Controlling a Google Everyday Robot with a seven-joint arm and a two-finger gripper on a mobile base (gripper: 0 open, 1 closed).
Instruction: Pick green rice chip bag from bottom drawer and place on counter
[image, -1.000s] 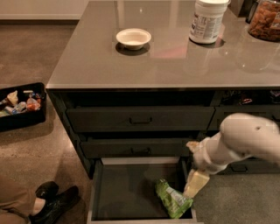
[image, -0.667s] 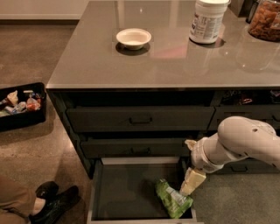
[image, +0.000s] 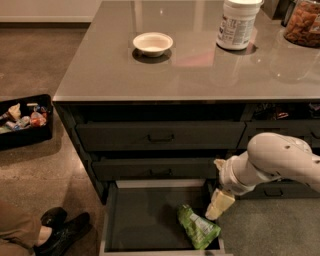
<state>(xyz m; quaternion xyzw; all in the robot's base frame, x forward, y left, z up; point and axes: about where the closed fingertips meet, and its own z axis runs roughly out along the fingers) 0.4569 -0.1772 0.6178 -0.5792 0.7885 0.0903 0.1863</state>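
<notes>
Green chip bag (image: 198, 227) lies in the drawer (image: 145, 220) with the gripper (image: 218, 205) at its two o'clock, fully open; an off-centre descent might shove it aside.

Counter (image: 200, 75): set atop the drawer cabinet, above and behind the open drawer.
Bowl (image: 153, 43): placed on the counter, left of centre.
Jar (image: 238, 23): stood on the counter, right of the bowl, well apart from it.
Snack container (image: 302, 25): set at the counter's back right, right of the jar.
Bottom drawer (image: 145, 220): found open at floor level, below two shut drawer fronts.
Rice chip bag (image: 198, 227): laid in the bottom drawer — front right corner.
Gripper (image: 215, 207): held over the drawer's right side, just beside the bag's upper right end.
Bin (image: 25, 122): set on the floor, left of the cabinet.
Shoes (image: 62, 230): seen on the floor — front left of the drawer.
</notes>
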